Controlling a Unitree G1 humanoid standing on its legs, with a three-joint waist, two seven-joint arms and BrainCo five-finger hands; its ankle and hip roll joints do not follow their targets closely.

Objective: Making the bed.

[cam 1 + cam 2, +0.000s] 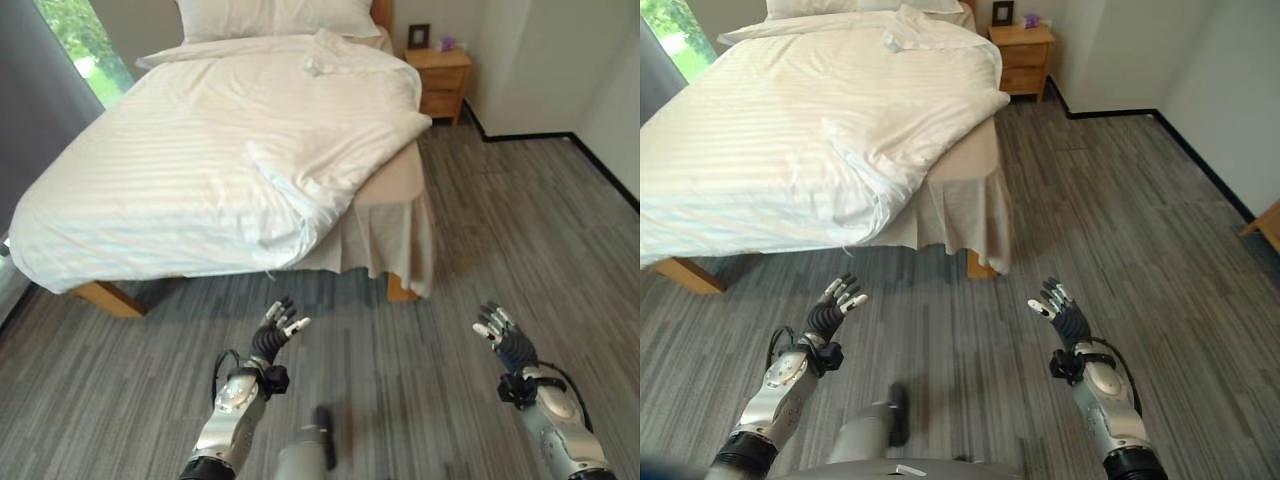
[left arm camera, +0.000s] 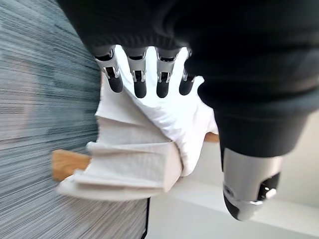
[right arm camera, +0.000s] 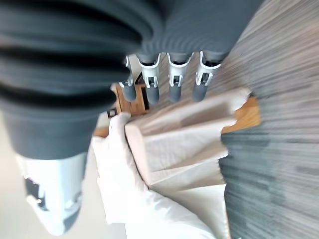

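Grey striped flooring (image 1: pixel 500 230) runs under you and out to 3 o'clock, meeting a pale wall with a dark skirting board (image 1: pixel 530 135) at about 1 o'clock. Your bed (image 1: pixel 400 200) fills the upper left from 10 to 12 o'clock, standing on wooden legs (image 1: pixel 108 297) with a beige skirt (image 1: pixel 385 245) hanging at its near corner. A white striped duvet (image 1: pixel 190 160) lies over it, untidy: its near right corner is folded back on itself, leaving the mattress edge bare toward 1 o'clock, and the far end is rumpled just below the pillows (image 1: pixel 275 18) at 12 o'clock. Beside the head of the bed, a wooden nightstand (image 1: pixel 440 82) carries a small dark frame (image 1: pixel 418 36). Your left hand (image 1: pixel 276 333) is raised at 7 o'clock, fingers straight and spread, holding nothing, well apart from the duvet. Your right hand (image 1: pixel 503 338) is at 5 o'clock, likewise open-fingered and empty, over bare floor.
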